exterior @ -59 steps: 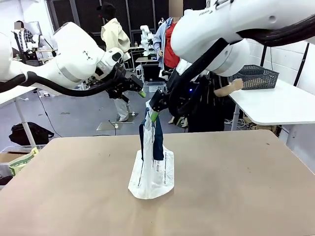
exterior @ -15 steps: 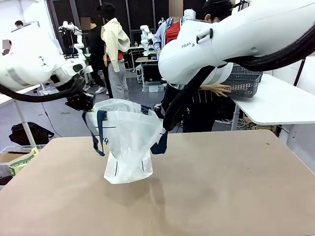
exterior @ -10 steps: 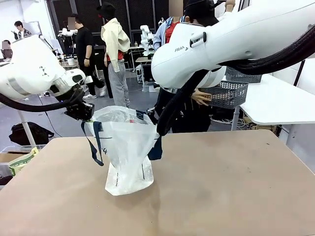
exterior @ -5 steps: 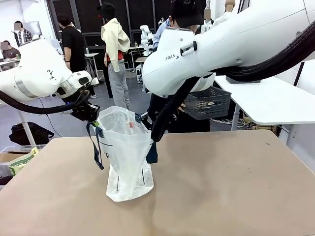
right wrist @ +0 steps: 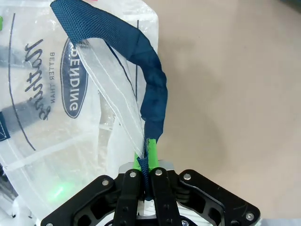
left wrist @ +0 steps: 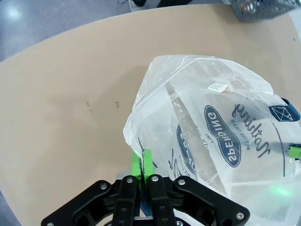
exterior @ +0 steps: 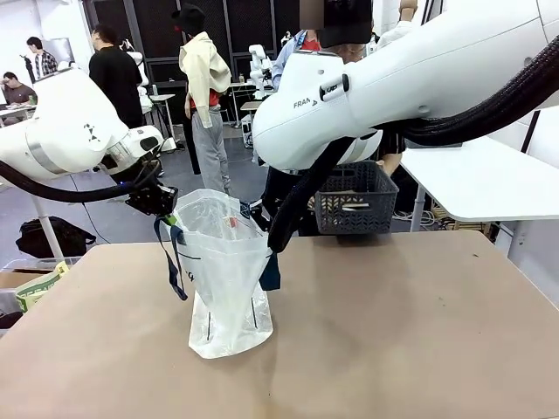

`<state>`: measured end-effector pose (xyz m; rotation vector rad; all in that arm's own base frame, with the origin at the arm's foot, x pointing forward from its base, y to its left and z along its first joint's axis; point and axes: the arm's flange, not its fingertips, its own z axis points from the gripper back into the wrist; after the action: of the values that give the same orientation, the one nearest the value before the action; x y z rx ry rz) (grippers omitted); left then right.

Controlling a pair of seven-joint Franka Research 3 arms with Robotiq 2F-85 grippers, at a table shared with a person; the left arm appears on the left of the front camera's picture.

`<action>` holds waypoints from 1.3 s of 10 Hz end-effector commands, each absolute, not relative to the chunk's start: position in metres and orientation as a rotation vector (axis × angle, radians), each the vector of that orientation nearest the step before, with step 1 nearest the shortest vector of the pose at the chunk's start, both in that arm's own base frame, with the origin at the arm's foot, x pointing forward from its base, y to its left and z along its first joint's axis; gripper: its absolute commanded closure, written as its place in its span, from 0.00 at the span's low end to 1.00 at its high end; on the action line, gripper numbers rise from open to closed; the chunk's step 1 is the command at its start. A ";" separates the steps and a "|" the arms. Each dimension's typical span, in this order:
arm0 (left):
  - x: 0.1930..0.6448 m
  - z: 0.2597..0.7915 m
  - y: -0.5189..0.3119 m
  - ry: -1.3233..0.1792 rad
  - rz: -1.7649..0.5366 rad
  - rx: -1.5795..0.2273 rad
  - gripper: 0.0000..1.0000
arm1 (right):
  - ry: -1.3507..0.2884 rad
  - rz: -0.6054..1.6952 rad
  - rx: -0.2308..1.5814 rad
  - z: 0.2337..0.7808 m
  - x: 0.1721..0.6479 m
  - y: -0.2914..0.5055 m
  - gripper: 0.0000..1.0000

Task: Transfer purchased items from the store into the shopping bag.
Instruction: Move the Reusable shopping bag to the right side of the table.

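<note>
— Looking at it from here, how far is the job, do you think?

— Only the preparation is done, I judge. The shopping bag (exterior: 229, 279) stands on the bench (exterior: 419, 340) with its mouth held wide. The left claw (left wrist: 142, 162) is fully closed and pinches the rim of the bag on one side. The right claw (right wrist: 146, 157) is closed too, on the opposite side of the bag, nipping the rim where a navy handle (right wrist: 153, 94) begins.

— And the goods?

— I see none inside the bag for certain. The basket (exterior: 356, 199) is behind the bag and to its right, well apart. All the moving is left to do.

— Counts?

— One bag, two handles, one basket, two claws. The goods I cannot count, because the mesh hides them.
</note>
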<state>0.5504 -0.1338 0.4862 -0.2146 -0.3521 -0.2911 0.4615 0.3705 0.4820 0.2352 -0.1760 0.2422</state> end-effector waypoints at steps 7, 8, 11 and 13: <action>0.551 0.486 -0.133 -0.352 -0.290 -0.214 1.00 | -0.178 0.247 0.235 0.483 0.461 0.371 1.00; 0.551 0.486 -0.133 -0.352 -0.290 -0.214 1.00 | -0.178 0.247 0.235 0.483 0.461 0.371 1.00; 0.551 0.486 -0.133 -0.352 -0.290 -0.214 1.00 | -0.178 0.247 0.235 0.483 0.461 0.371 1.00; 0.551 0.486 -0.133 -0.352 -0.290 -0.214 1.00 | -0.178 0.247 0.235 0.483 0.461 0.371 1.00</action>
<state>0.5504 -0.1338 0.4862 -0.2146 -0.3520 -0.2911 0.4615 0.3705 0.4820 0.2352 -0.1761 0.2423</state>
